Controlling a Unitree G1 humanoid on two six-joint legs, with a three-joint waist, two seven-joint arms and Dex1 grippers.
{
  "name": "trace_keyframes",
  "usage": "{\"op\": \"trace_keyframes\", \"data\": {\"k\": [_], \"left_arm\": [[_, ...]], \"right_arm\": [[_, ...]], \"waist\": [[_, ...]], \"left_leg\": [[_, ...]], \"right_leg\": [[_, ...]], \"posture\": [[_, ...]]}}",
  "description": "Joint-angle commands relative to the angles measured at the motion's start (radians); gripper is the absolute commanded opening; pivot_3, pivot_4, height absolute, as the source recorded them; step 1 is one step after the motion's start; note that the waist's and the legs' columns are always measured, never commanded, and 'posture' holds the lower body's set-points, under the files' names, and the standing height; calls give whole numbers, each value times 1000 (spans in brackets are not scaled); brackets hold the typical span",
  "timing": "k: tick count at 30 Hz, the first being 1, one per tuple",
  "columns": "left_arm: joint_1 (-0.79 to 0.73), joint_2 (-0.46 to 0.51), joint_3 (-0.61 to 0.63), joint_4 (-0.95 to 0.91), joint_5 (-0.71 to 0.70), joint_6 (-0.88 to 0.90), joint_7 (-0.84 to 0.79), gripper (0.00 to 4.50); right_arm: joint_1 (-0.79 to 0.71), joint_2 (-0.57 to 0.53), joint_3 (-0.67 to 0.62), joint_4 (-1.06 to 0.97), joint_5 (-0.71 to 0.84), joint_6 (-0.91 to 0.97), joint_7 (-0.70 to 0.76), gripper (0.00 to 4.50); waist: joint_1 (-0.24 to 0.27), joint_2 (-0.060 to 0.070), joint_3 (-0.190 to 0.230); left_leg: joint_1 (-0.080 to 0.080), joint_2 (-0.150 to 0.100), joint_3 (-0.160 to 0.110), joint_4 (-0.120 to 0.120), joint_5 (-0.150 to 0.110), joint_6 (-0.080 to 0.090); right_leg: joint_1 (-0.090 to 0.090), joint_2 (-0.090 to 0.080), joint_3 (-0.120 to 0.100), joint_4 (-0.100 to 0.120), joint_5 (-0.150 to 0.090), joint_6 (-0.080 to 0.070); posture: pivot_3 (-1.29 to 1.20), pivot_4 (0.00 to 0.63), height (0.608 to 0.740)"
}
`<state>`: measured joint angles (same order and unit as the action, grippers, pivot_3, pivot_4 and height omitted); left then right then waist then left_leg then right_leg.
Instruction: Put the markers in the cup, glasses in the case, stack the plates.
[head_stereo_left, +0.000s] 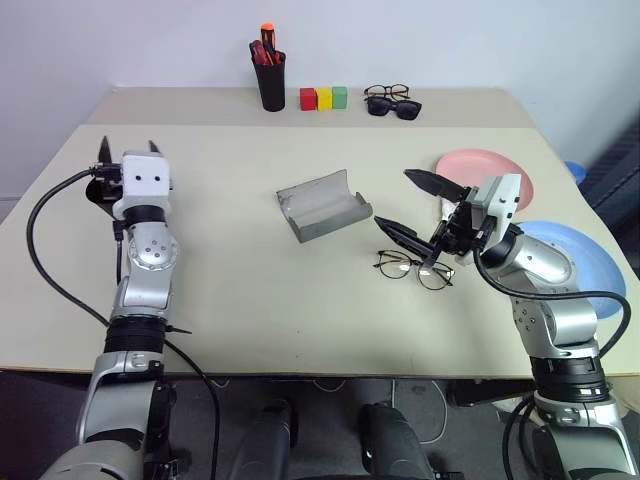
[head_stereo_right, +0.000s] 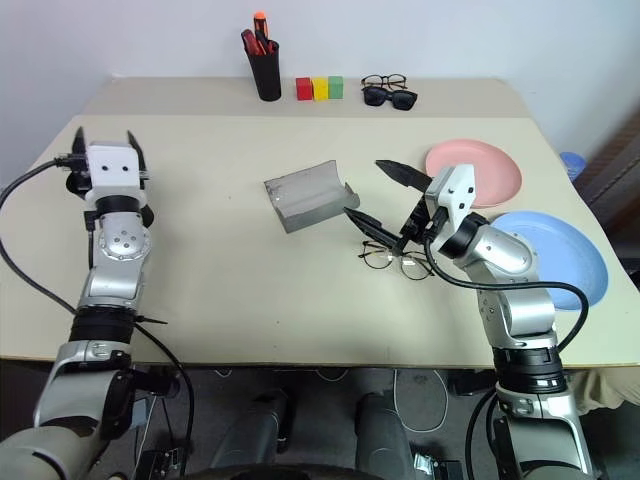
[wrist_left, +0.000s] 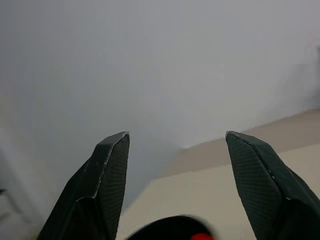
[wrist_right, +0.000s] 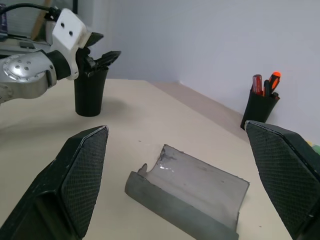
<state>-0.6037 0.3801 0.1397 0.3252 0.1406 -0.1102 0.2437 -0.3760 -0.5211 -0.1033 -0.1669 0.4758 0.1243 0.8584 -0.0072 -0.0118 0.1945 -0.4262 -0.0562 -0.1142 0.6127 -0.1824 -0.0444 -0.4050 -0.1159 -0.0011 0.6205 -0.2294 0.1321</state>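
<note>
My left gripper (head_stereo_left: 128, 148) hangs open right above the black cup (wrist_right: 90, 97) at the table's left side, nothing between its fingers (wrist_left: 112, 150). In the left wrist view the cup's mouth (wrist_left: 170, 227) lies just below the fingertips, with a red marker tip (wrist_left: 202, 236) showing in it. My right gripper (head_stereo_left: 395, 200) stands wide open and empty just above and behind the wire-framed glasses (head_stereo_left: 415, 268), which lie on the table. The grey case (head_stereo_left: 322, 205) lies open at the table's middle. The pink plate (head_stereo_left: 490, 165) and the blue plate (head_stereo_left: 575, 255) lie apart at the right.
At the back stand a narrow black pen holder (head_stereo_left: 270, 82) with orange-red markers, three small coloured blocks (head_stereo_left: 323, 97), black sunglasses (head_stereo_left: 393, 108) and another pair of glasses (head_stereo_left: 387, 92). A wall rises behind the table.
</note>
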Motion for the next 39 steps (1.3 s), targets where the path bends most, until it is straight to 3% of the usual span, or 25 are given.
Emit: {"op": "trace_keyframes", "data": {"k": [1, 5, 9, 14, 21, 26, 30, 33, 37, 39], "left_arm": [[-62, -21, -79, -205, -127, 216, -241, 3149], [-200, -35, -219, -229, -288, 678, -577, 3149], [-374, -93, -310, -32, -291, 838, -708, 3149], [-514, -122, -385, 169, -283, 884, -885, 3149], [-567, -105, -472, 291, -214, 843, -1038, 3149], [-557, -113, -510, 301, -184, 826, -1111, 3149], [-553, -116, -530, 317, -160, 825, -1143, 3149], [-545, -116, -548, 336, -131, 817, -1154, 2280], [-542, -115, -553, 359, -110, 799, -1165, 200], [-540, -113, -553, 359, -104, 791, -1174, 93]], "right_arm": [[26, -17, -51, -68, 12, 2, -31, 4500], [75, -34, -84, -103, 5, 6, -63, 4500], [120, -49, -113, -138, 2, 12, -91, 4500], [218, -110, -175, -239, 50, 78, -92, 4500], [583, -244, -435, -442, 233, 206, 46, 4500], [778, -247, -596, -510, 294, 246, 96, 4500], [848, -229, -647, -535, 300, 238, 95, 4500], [867, -216, -651, -549, 297, 229, 83, 4500], [853, -210, -624, -557, 286, 226, 61, 4500], [839, -212, -606, -556, 279, 225, 51, 4500]], "waist": [[2, 0, 0], [-2, 0, 0], [-10, 0, 0], [-12, 0, 0], [-1, -1, 1], [1, -2, 2], [-3, -2, 2], [-2, -2, 2], [1, -2, 2], [2, -2, 2]], "left_leg": [[0, 0, 0, 0, 0, 0], [0, 0, 0, 1, 0, 0], [0, 0, 1, 1, 0, 0], [0, 1, 1, -1, 0, 1], [-2, 0, 1, 0, -2, 3], [-1, 0, 1, 1, -2, 3], [-1, 0, 2, 2, -2, 3], [-1, 1, 2, 1, -2, 3], [-2, 0, 2, 1, -2, 3], [-2, 0, 2, 1, -2, 3]], "right_leg": [[0, 0, 0, 0, 0, 0], [1, 0, 0, 0, 0, 0], [1, 0, 0, 0, -2, 3], [0, 1, 0, 0, -3, 4], [2, -1, 0, -3, -3, 4], [3, -2, 0, -3, -5, 6], [3, -2, 0, -4, -6, 2], [3, -2, -1, -5, -7, 2], [3, -3, -1, -6, -6, 2], [3, -3, -1, -6, -6, 2]], "posture": [[0, 150, 740], [0, 150, 740], [0, 150, 740], [0, 150, 740], [0, 150, 740], [0, 150, 740], [0, 150, 740], [0, 150, 740], [0, 150, 740], [0, 150, 740]]}}
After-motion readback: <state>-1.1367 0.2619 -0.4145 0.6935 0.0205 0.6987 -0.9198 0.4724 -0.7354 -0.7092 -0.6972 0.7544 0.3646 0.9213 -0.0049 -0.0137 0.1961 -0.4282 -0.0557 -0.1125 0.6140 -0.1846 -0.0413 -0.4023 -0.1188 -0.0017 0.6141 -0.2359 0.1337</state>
